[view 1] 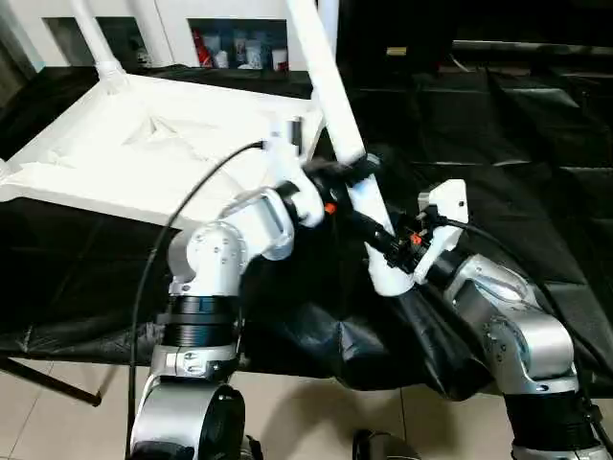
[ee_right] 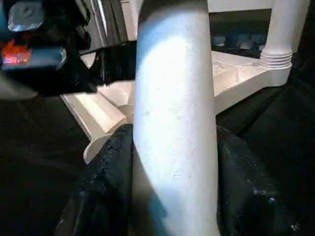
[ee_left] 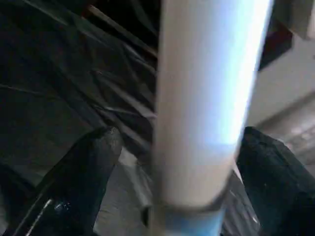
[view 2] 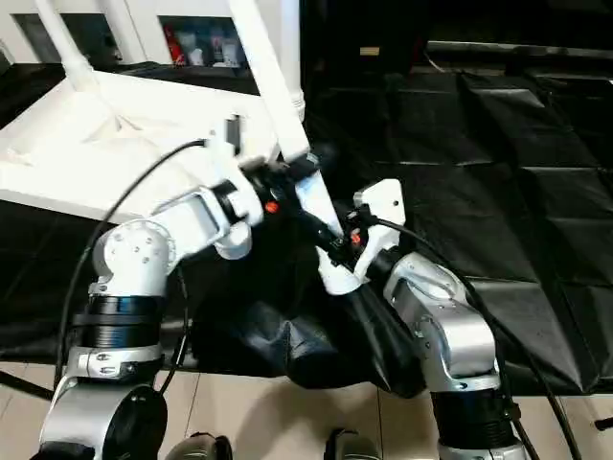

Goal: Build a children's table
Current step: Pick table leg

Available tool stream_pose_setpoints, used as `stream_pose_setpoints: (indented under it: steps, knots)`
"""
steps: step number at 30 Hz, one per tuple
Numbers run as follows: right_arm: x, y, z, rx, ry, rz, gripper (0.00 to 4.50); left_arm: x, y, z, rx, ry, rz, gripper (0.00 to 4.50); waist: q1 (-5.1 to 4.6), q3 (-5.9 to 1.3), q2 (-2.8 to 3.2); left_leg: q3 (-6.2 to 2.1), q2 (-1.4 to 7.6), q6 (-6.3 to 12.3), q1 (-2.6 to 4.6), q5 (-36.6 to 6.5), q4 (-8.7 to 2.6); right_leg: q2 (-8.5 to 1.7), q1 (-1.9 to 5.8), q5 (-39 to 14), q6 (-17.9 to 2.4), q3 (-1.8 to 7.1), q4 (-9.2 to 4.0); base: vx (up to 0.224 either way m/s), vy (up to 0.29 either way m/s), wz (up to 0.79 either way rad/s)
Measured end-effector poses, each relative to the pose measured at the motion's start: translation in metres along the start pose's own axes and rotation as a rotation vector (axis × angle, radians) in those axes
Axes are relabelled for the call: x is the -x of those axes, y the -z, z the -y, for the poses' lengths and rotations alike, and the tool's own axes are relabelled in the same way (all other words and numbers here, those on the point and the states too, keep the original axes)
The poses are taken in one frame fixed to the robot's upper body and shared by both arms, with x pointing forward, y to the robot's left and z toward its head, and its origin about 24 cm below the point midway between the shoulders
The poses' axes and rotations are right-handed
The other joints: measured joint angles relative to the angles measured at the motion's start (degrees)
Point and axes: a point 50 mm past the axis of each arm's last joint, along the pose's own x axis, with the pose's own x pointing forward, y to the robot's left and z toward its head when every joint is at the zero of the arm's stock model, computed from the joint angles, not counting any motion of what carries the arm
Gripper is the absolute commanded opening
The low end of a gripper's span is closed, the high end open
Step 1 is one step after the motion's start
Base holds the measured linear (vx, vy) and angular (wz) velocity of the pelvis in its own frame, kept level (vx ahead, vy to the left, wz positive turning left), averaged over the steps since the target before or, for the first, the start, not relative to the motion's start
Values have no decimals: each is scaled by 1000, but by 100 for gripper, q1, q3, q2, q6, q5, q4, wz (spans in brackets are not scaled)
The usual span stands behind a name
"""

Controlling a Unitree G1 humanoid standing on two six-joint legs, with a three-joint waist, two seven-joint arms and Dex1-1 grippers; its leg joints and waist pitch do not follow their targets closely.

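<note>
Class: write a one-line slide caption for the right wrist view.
Right gripper clamps a white table leg; beyond lies the upturned tabletop.

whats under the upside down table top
A black cloth lies under the table top and spreads past its edges. What the cloth rests on beneath the top is covered.

white table leg point(ee_left: 206, 98) runs right up between the left gripper point(ee_left: 179, 167) fingers point(ee_left: 91, 167), there's a gap on both sides so it's not pinched, crinkly black cloth point(ee_left: 54, 73) behind it
</note>
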Motion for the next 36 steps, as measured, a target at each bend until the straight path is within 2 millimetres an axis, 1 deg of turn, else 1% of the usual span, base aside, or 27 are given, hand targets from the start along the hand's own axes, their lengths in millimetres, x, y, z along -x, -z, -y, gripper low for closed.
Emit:
stream_pose_setpoints:
  steps: [4,5,6,10,11,14,16,17,18,20,21,22,23,24,25,26,27,28,31,33,36]
  knots:
    - [-4,1,-5,-8,5,5,184,-3,-4,2,-3,-21,35,367,8,-8,7,-4,0,1,-4,0,27,-1,4,9,-3,1,8,0,0,0]
    - [-5,1,-6,-11,6,9,184,-4,-3,2,-2,-20,37,343,8,-10,7,-3,0,1,-5,0,32,-1,4,13,-4,2,8,0,0,0]
    - [-7,0,-7,-5,9,14,184,-4,-2,3,1,-18,36,335,8,-12,6,-4,1,2,-7,0,40,-1,4,20,-4,2,8,0,0,0]
    - [-13,-3,-9,4,15,25,184,-6,0,5,-4,-21,27,327,3,-30,5,-4,1,12,-13,8,60,-2,5,44,0,5,8,0,0,0]
    - [-14,-3,-9,6,15,28,184,-6,0,4,-8,-29,26,295,2,-33,4,-4,1,13,-13,10,64,-2,6,49,0,6,8,0,0,0]
    - [-16,-2,-9,-4,25,27,184,-6,-1,2,-37,-59,22,294,6,-70,-1,-6,1,11,-13,18,69,-2,8,61,-1,5,8,0,0,0]
    - [-17,-1,-9,-13,34,25,184,-6,-1,1,-56,-71,20,259,6,-89,-2,-6,1,5,-13,23,71,-3,11,68,1,6,8,0,0,0]
    - [-18,-1,-9,-18,34,28,184,-5,-2,0,-62,-77,25,259,6,-93,-7,-7,1,0,-13,25,71,-3,11,73,2,5,8,0,0,0]
    - [-19,-1,-9,-22,34,27,184,-5,-3,0,-68,-82,31,249,4,-98,-13,-8,1,-5,-13,28,72,-3,11,78,2,5,7,0,0,0]
    - [-21,0,-8,-27,42,22,184,-5,-4,0,-83,-87,34,251,6,-111,-23,-9,1,-17,-14,29,72,-3,11,86,3,4,7,0,0,0]
    - [-22,-1,-7,-26,43,22,184,-5,-5,0,-87,-88,37,243,4,-113,-24,-9,1,-19,-14,30,72,-3,11,93,1,5,6,0,0,0]
    - [-23,-2,-6,-23,43,22,184,-5,-6,-1,-90,-88,39,225,5,-114,-24,-9,1,-21,-14,31,72,-3,11,99,2,5,6,0,0,0]
    - [-23,-3,-6,-21,41,23,184,-4,-6,-1,-93,-88,41,225,5,-114,-24,-9,1,-23,-14,32,72,-3,11,104,3,4,5,0,0,0]
    - [-24,-3,-6,-21,39,22,184,-4,-7,0,-96,-85,41,211,9,-114,-25,-10,1,-24,-14,33,72,-3,11,111,3,4,4,0,0,0]
    - [-25,-3,-6,-24,35,23,219,-5,-8,0,-98,-82,41,213,10,-114,-25,-10,1,-26,-14,34,72,-3,11,115,5,4,3,0,0,0]
    - [-25,-4,-5,-24,30,23,240,-5,-8,0,-99,-80,41,208,13,-114,-25,-10,1,-29,-15,35,72,-3,11,120,6,4,2,0,0,0]
    - [-23,-4,-3,-42,14,24,254,-5,-8,0,-106,-71,34,189,15,-115,-26,-10,1,-30,-16,37,73,-3,11,125,6,4,0,0,0,0]
    - [-22,-5,-3,-55,-6,23,254,-5,-9,0,-112,-61,29,189,19,-115,-26,-11,1,-30,-18,37,73,-3,11,130,9,4,-3,0,0,0]
    - [-18,-12,3,-98,-88,15,286,-3,-14,-4,-140,-35,8,183,23,-115,-26,-12,0,-26,-22,43,75,-3,11,145,18,4,-11,0,0,0]
    - [-13,-18,8,-130,-130,10,300,-1,-15,-7,-153,-16,-10,182,22,-116,-30,-12,0,-29,-23,56,75,-3,11,149,21,3,-10,0,0,0]
    - [-4,-24,15,-192,-226,-37,303,0,-16,-8,-173,40,-65,182,39,-116,-33,-13,0,-26,-25,60,75,-3,11,150,24,3,-10,0,0,0]
